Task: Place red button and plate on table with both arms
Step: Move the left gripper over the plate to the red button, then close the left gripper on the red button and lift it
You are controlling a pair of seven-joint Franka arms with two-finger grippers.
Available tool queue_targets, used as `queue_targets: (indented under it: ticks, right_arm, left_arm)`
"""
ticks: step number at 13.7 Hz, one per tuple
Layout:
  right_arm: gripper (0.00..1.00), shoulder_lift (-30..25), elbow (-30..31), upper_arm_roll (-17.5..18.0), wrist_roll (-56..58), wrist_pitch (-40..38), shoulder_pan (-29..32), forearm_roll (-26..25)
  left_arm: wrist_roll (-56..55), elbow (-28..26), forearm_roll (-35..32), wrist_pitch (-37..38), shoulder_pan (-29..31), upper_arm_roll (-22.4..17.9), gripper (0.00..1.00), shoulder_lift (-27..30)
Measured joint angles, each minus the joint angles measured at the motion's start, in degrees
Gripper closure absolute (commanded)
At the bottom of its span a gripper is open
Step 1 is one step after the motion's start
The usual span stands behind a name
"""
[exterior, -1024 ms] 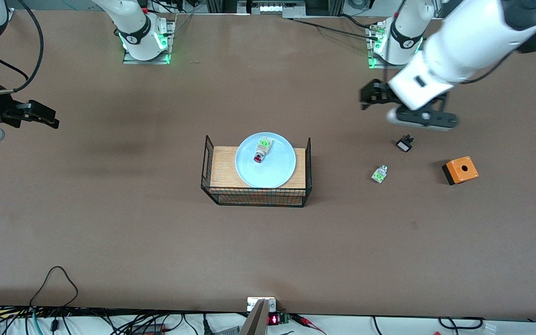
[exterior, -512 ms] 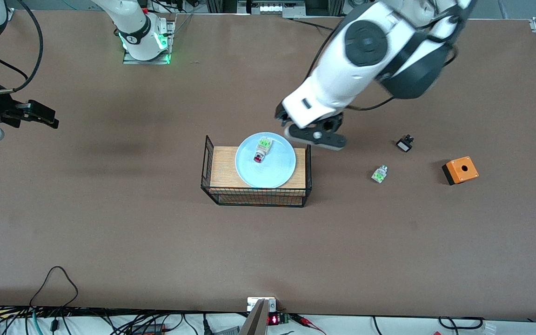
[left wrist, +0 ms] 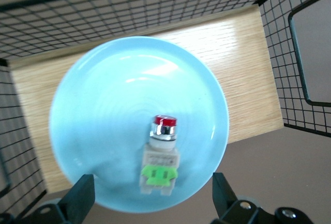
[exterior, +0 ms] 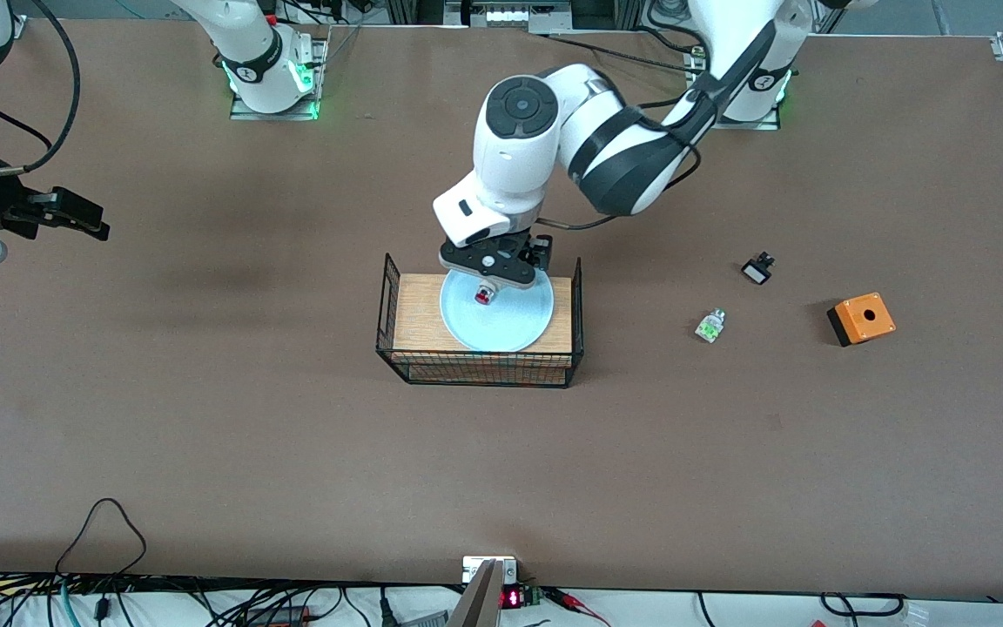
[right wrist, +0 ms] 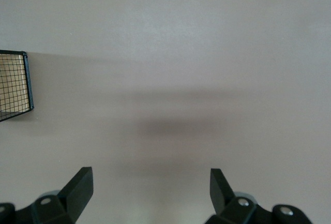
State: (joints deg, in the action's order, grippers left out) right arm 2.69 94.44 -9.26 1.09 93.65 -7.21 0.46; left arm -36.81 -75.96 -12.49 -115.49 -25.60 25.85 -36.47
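the left gripper (exterior: 493, 272) hung over the round pale blue glossy plate (exterior: 510, 326), fingers spread wide, nothing held. the small white-beige red button (left wrist: 161, 154), chrome-collared with a red cap and a green end, lay flat on the plate, which sat on the wood-grain top of the black wire basket stand (exterior: 406, 318). judgement: descend centred over the block's flat beige sides, not its rounded cap, and close gently so it does not skid on the glaze. the right gripper (exterior: 75, 213) waited with fingers spread over the matte brown table (exterior: 205, 435).
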Motion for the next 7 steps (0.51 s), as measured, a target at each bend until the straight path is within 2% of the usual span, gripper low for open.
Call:
queue_targets:
  ticks: [4, 5, 6, 7]
  right_arm:
    - [0.00, -0.01, -0.06, -0.01, 0.00, 0.00, -0.01, 0.00]
    - [0.00, -0.01, -0.07, -0.01, 0.00, 0.00, -0.01, 0.00]
    - [0.00, -0.01, -0.09, -0.01, 0.00, 0.00, -0.01, 0.00]
    - [0.00, -0.02, -0.12, -0.01, 0.00, 0.00, -0.01, 0.00]
  left_arm:
    - [-0.11, 0.07, -1.70, -1.49, -0.89, -0.03, 0.00, -2.85]
    - [-0.19, 0.07, -2.98, -1.49, -0.91, -0.03, 0.03, -3.15]
    - [-0.21, 0.07, -3.59, -1.49, -0.91, -0.03, 0.10, -3.44]
    - [-0.21, 0.07, -3.80, -1.49, -0.93, -0.03, 0.23, -3.78]
